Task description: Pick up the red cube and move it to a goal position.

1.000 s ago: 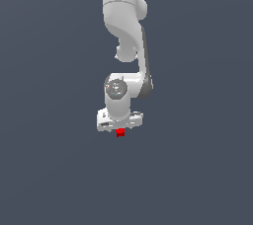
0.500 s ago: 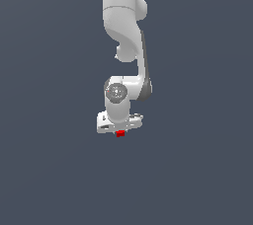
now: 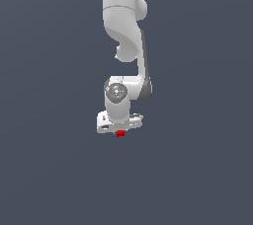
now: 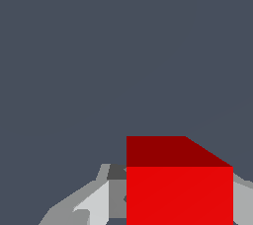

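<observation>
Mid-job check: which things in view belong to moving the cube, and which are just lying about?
Part of the job:
- red cube, sitting between the gripper's fingers
- gripper, closed around the cube, white arm above it

Just lying about:
- nothing else shows; only a plain grey-blue surface in both views, and no goal marker is visible

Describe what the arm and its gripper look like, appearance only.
The arm is glossy white with rounded, bulbous links and dark grey bands at the joints. A round grey cap marks the wrist joint. The gripper is a flat white block; in the wrist view its fingers look light grey. No cables show.
</observation>
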`<act>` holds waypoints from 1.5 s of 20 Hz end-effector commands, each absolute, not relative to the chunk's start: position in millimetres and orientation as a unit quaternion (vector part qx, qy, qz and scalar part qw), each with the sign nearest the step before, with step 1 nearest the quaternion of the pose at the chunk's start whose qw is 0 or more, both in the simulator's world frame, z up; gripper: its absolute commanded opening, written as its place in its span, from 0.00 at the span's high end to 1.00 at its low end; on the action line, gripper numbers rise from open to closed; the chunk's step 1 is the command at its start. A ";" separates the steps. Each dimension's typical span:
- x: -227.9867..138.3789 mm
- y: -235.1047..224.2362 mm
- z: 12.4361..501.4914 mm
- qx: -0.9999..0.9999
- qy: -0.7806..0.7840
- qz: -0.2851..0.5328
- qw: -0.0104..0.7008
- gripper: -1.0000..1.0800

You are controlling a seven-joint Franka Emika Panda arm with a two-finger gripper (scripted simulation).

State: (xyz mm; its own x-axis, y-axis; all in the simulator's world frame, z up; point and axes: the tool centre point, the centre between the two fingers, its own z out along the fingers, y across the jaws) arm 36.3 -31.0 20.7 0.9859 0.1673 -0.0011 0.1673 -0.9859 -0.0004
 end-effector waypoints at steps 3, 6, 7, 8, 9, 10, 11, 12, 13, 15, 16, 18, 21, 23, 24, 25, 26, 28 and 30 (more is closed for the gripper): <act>35.4 -30.2 29.3 -0.996 -0.084 0.000 0.000 1.00; 33.5 -29.3 40.9 -0.996 -0.084 0.000 0.000 1.00; 32.6 -28.9 45.8 -0.996 -0.084 0.000 0.000 1.00; 31.7 -28.4 51.3 -0.996 -0.084 0.000 0.000 1.00; 30.7 -27.9 57.4 -0.996 -0.084 0.000 0.000 1.00; 29.6 -27.4 64.1 -0.996 -0.084 0.000 0.000 1.00; 28.5 -26.8 71.3 -0.996 -0.084 0.000 0.000 1.00; 27.2 -26.1 79.2 -0.996 -0.084 0.000 0.000 1.00; 25.8 -25.4 87.6 -0.996 -0.084 0.000 0.000 1.00; 22.8 -23.8 106.5 -0.996 -0.084 0.000 0.000 1.00; 21.2 -23.0 116.8 -0.996 -0.084 0.000 0.000 1.00; 17.8 -21.2 138.9 -0.996 -0.084 0.000 0.000 1.00; 12.3 -18.2 175.0 -0.996 -0.084 0.000 0.000 1.00; 8.7 -16.2 199.4 -0.996 -0.084 0.000 0.000 1.00; 6.9 -14.9 211.8 -0.996 -0.084 0.000 0.000 1.00; 5.1 -13.9 224.0 -0.996 -0.084 0.000 0.000 1.00; 3.4 -12.9 236.2 -0.996 -0.084 0.000 0.000 1.00; 0.1 -10.9 260.3 -0.996 -0.084 0.000 0.000 1.00; -2.9 -9.0 283.3 -0.996 -0.084 0.000 0.000 1.00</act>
